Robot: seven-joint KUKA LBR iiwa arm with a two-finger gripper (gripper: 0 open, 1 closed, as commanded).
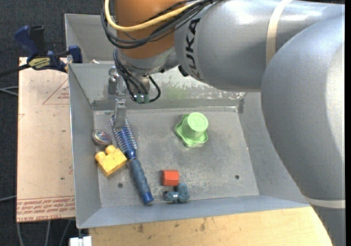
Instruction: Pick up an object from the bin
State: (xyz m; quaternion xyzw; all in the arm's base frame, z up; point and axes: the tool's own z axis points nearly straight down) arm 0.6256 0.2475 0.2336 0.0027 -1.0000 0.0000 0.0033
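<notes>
Looking down into a grey metal bin (pixel 230 157), the arm's gripper (pixel 118 114) hangs low near the far left corner. Its tip is right at the bristled end of a blue brush (pixel 131 157) that slants toward the near edge; whether the gripper is spread or closed cannot be told. A yellow block (pixel 111 160) touches the brush's left side, and a small round metal piece (pixel 100 137) lies just beyond the block. A green cup (pixel 192 128) sits mid-bin, and a red cube (pixel 170 177) and a small blue-grey piece (pixel 176 194) lie by the near edge.
</notes>
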